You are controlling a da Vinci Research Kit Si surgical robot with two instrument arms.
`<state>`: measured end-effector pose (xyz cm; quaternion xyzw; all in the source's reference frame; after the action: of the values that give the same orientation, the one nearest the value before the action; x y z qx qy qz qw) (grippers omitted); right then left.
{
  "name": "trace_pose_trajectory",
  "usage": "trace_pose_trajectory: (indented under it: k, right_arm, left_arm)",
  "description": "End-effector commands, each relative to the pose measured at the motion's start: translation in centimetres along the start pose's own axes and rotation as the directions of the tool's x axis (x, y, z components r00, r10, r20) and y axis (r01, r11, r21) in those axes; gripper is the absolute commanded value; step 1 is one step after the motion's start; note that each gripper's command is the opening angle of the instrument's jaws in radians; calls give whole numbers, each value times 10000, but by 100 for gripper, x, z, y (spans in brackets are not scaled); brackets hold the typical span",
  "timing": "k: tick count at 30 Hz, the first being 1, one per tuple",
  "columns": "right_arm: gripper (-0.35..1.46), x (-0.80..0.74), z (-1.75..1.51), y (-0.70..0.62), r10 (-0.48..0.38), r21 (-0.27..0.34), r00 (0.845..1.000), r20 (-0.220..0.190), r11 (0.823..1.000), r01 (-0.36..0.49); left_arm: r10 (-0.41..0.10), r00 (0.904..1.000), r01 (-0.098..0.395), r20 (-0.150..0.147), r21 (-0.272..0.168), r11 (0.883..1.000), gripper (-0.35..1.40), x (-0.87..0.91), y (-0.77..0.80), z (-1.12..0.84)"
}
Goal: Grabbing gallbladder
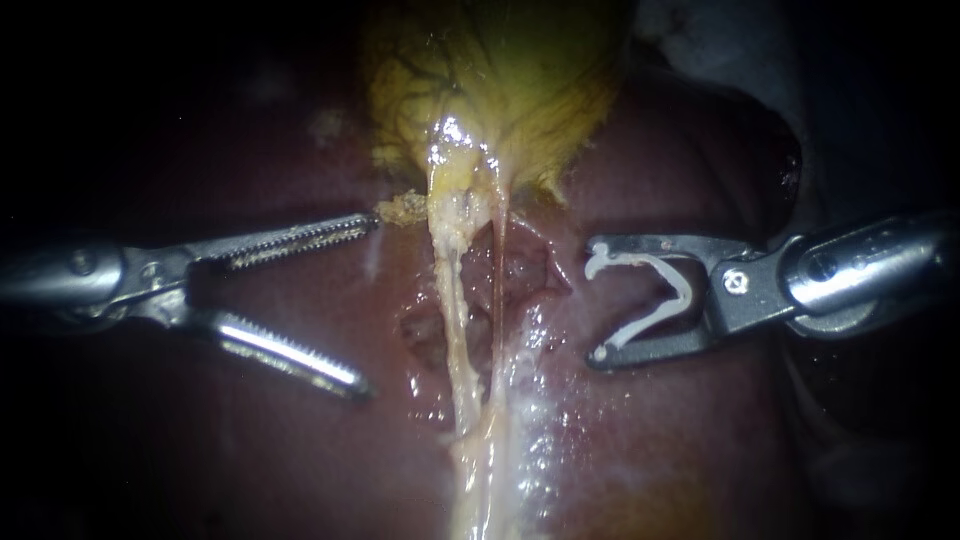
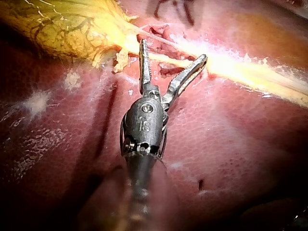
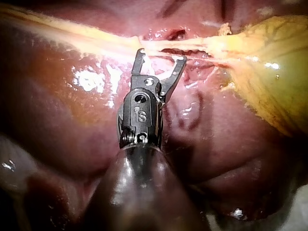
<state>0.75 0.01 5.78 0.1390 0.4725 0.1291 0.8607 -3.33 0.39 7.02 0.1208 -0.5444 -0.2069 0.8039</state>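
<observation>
I am holding my left instrument [image 1: 366,305], jaws spread and empty, beside the tapering neck of the gallbladder [image 1: 500,80], which is lying on the liver [image 1: 690,430] looking soft, thin-walled and slick, and I judge that neck the gentlest hold, while my right instrument [image 1: 595,304] is cradling a white clip [image 1: 662,290] between both jaws.

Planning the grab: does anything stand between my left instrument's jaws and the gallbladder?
Nothing visible does. The left instrument, jaws open, stands near the gallbladder; only a small tissue crumb lies at its upper jaw's tip.

Glossy liver [image 1: 700,420]; metal left instrument [image 1: 368,305]; plastic clip [image 1: 684,298].
</observation>
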Motion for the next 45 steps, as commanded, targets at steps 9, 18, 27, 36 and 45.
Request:
trace_pose_trajectory:
  k: [9, 18, 27, 36, 45]
  right_arm:
    - [60, 0, -1, 1, -2, 2, 10000, 4, 10000, 2]
    - [60, 0, -1, 1, -1, 1, 10000, 4, 10000, 1]
    - [60, 0, 0, 1, -1, 1, 10000, 4, 10000, 1]
    - [60, 0, 0, 1, 0, 0, 10000, 4, 10000, 0]
    - [60, 0, 0, 1, 0, 0, 10000, 4, 10000, 0]
  left_arm:
    - [67, 10000, -67, -5, -17, 10000, 121, 7, 23, 2]
    - [-457, 9989, 458, 33, -92, 9989, 106, 33, 88, 27]
    - [-1291, 9915, 1290, -141, -83, 9916, 84, 67, 119, 51]
    - [-2022, 9787, 2017, -349, -162, 9793, 39, 84, 126, 55]
    - [-2295, 9716, 2290, -583, -140, 9733, -35, 89, 131, 48]
